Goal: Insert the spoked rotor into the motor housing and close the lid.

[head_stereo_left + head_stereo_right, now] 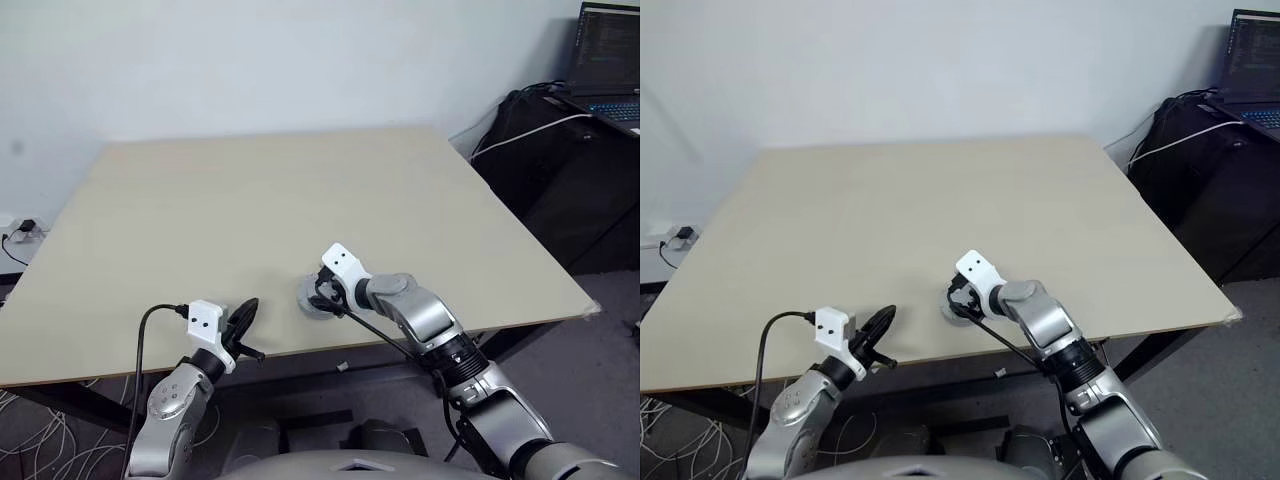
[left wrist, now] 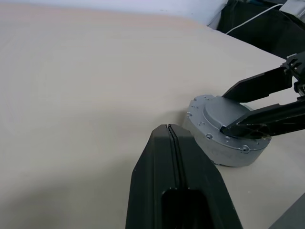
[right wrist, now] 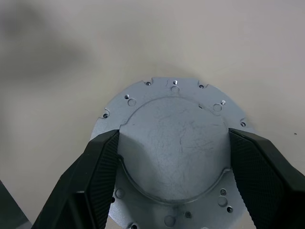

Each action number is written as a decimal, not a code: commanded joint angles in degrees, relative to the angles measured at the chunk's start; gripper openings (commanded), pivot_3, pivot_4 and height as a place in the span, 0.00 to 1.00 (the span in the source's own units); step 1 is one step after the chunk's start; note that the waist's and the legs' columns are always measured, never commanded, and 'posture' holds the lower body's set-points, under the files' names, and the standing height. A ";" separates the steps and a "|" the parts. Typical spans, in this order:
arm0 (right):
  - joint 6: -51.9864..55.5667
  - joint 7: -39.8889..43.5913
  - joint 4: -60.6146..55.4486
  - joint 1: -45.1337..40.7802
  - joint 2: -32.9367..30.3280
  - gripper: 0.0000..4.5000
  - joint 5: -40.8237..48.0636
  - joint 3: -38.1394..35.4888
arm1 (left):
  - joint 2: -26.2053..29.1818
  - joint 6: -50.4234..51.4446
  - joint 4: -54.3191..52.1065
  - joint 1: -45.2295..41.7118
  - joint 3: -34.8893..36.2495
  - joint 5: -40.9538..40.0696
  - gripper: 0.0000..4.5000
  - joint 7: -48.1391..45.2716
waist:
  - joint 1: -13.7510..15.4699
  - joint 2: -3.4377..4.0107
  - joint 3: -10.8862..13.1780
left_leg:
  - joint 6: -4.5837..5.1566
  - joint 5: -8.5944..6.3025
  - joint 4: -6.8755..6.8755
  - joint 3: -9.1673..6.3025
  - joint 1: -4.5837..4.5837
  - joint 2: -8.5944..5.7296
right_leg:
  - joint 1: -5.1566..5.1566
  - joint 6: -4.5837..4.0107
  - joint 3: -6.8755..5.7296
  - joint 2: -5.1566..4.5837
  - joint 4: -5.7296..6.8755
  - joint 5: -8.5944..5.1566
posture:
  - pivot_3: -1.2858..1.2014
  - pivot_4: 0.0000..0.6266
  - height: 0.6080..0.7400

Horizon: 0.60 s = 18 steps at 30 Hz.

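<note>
Right gripper [image 3: 174, 188] reaches down at a slant over the lid [image 3: 174, 143], its two black fingers [image 3: 97, 179] spread wide, one on each side of the lid's raised round centre. The wrist camera shows the finger pads level with that raised part, pressing on it from both sides. So the lid lies directly between the fingers, straight ahead along the line the gripper points.

Seen from the head camera, the lid [image 1: 313, 296] sits flat on the beige table [image 1: 280, 200], near the table's front edge and slightly toward the robot's right of centre. It is a round silver-grey disc with small holes around its flange. It looks like a closed, stacked unit; the parts beneath it are hidden, so how well it is seated cannot be judged.

Left gripper [image 1: 244, 318] is clenched with nothing in it. It hangs at the table's front edge, near the lid on the robot's left, pointing forward past its left side. The right gripper is plainly the nearer one.
</note>
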 commanded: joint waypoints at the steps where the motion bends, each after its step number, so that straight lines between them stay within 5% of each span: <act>1: 2.92 -0.57 4.74 3.26 -1.81 0.71 -2.68 3.33 | 0.92 0.89 -4.66 -0.80 -0.50 -0.70 0.00 -1.09 | -0.01 0.01 -0.01 | 0.00 0.00 0.00 0.00 0.00 0.00 | 0.00 0.00 0.00 0.00 0.00 0.00 | 0.52 0.00 1.00; 3: 2.89 -0.61 4.72 3.27 -1.71 0.71 -2.70 3.37 | 1.66 2.73 -4.37 -0.61 -2.53 0.50 0.00 -1.67 | -0.01 0.10 -0.07 | 0.00 0.00 0.00 0.00 0.00 0.00 | 0.00 0.00 0.00 0.00 -0.01 0.00 | 0.52 0.00 1.00; 8: 2.85 -0.89 4.63 3.32 -1.25 0.71 -2.71 3.50 | 6.34 -0.72 15.54 -9.84 2.59 -2.47 0.00 -10.40 | 0.05 0.22 -0.19 | 0.00 0.01 -0.01 -0.03 0.03 0.03 | 0.00 0.01 -0.06 0.06 0.05 -0.01 | 0.52 0.00 1.00; 18: 2.73 -1.58 4.19 3.89 -0.54 0.71 -2.40 3.30 | 4.62 3.01 19.78 -22.19 4.21 -2.48 0.00 -9.70 | -0.20 -0.25 -0.47 | -0.01 0.00 -0.03 -0.02 0.02 -0.01 | 0.05 -0.02 -0.03 0.04 -0.02 -0.02 | 0.52 0.00 1.00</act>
